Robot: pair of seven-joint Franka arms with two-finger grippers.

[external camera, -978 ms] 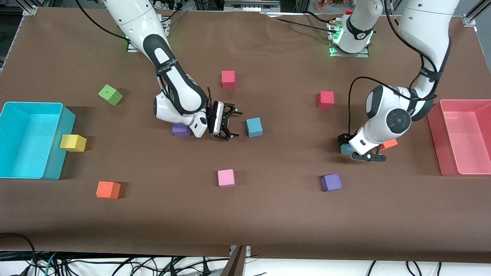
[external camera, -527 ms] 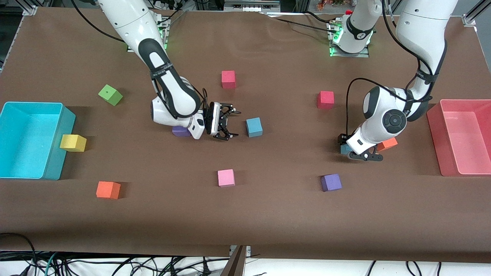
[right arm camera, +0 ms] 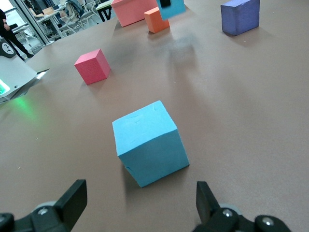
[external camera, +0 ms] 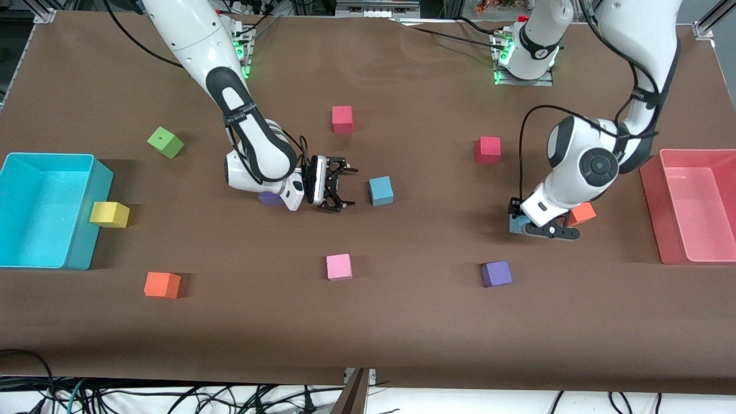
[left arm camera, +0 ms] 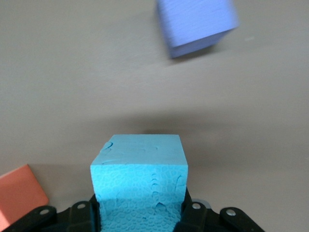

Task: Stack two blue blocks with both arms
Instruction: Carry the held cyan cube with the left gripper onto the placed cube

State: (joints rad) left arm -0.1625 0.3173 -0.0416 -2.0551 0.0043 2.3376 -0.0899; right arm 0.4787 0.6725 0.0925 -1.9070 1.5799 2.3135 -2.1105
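Note:
One blue block sits on the table near the middle. My right gripper is low beside it, toward the right arm's end, open and empty. In the right wrist view the block lies just ahead of the open right gripper, not between its fingers. My left gripper is shut on the other blue block and holds it a little above the table. The left wrist view shows that block clamped in the left gripper. It also shows far off in the right wrist view.
An orange block lies right beside the left gripper and a purple block nearer the camera. Another purple block lies under the right wrist. A pink block, two red blocks, a cyan bin and a pink bin stand around.
My left gripper has risen slightly with the blue block in it. My right gripper has drawn back a little from the middle blue block, still open.

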